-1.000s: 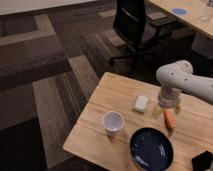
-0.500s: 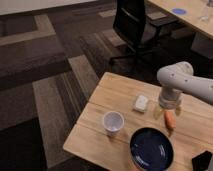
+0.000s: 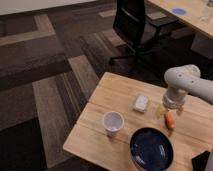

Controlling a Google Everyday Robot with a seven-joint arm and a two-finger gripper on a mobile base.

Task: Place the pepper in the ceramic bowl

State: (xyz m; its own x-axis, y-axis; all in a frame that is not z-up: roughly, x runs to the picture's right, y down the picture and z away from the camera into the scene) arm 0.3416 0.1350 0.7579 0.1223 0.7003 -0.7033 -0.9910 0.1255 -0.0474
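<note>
A small orange-red pepper (image 3: 170, 120) lies on the wooden table (image 3: 107, 90), near its right side. Directly over the pepper's far end hangs my gripper (image 3: 170, 109), pointing down from the white arm that comes in from the right. It is open, both fingers well above the pepper, and holds nothing. The ceramic bowl (image 3: 151, 149), a wide, shallow, dark-blue dish, sits just in front and to the left of the pepper, at the table's near edge. It has nothing in it.
A white cup (image 3: 113, 122) stands left of the bowl. A pale rectangular block (image 3: 141, 103) lies left of the gripper. A black office chair (image 3: 135, 25) stands beyond the table on patterned carpet. A dark object (image 3: 202, 161) shows at the bottom right corner.
</note>
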